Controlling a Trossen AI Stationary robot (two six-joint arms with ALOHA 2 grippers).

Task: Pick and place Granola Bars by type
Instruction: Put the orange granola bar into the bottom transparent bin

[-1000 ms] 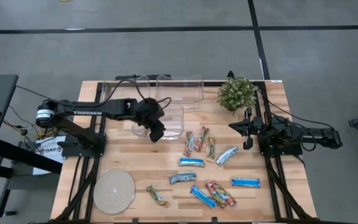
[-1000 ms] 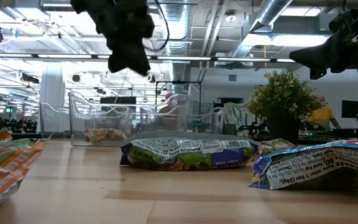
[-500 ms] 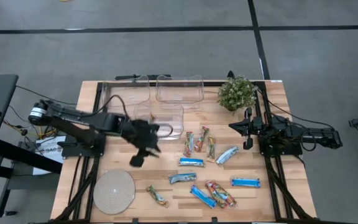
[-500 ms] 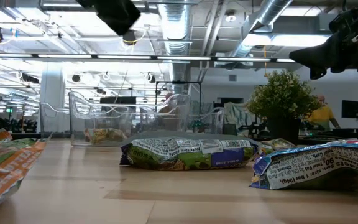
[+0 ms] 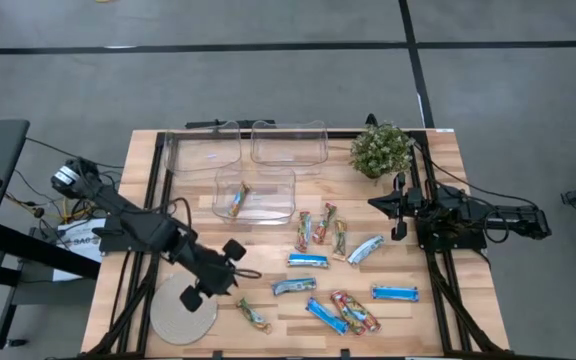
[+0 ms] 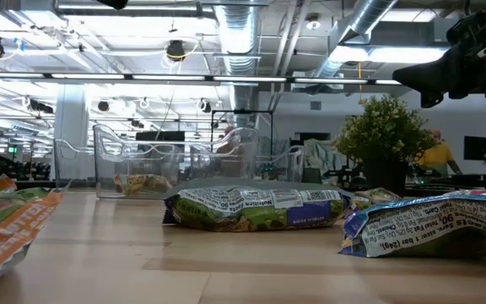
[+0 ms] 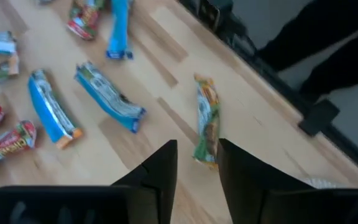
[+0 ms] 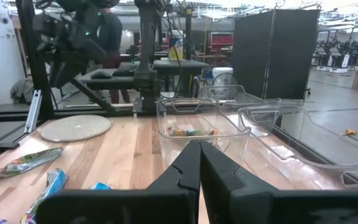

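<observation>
Several Granola Bars lie flat on the right half of the table: bright blue ones [image 5: 308, 260], silvery-blue ones [image 5: 365, 248] and multicoloured ones [image 5: 303, 230]. One multicoloured bar [image 5: 240, 198] lies inside the front clear bin [image 5: 255, 181]. My left gripper [image 5: 226, 285] hangs open over the table by the round disc, above and just short of a lone multicoloured bar [image 5: 253, 315]; in the left wrist view that bar [image 7: 207, 127] lies just beyond the gap between my fingers [image 7: 197, 168]. My right gripper [image 8: 199, 163] is shut and waits at the table's right side [image 5: 398, 210].
Two more clear bins [image 5: 205, 150] [image 5: 288, 142] stand at the far edge. A potted plant [image 5: 380, 150] stands far right, close to my right arm. A pale round disc [image 5: 181, 308] lies near the left front corner, beside my left gripper. The near table edge [image 7: 272, 81] is close.
My left gripper has swung from above the front clear bin toward the table's near edge and somewhat left. It now hangs beside the round disc, over the lone multicoloured bar. In the low view it has passed up out of the picture. The bars have stayed where they were.
</observation>
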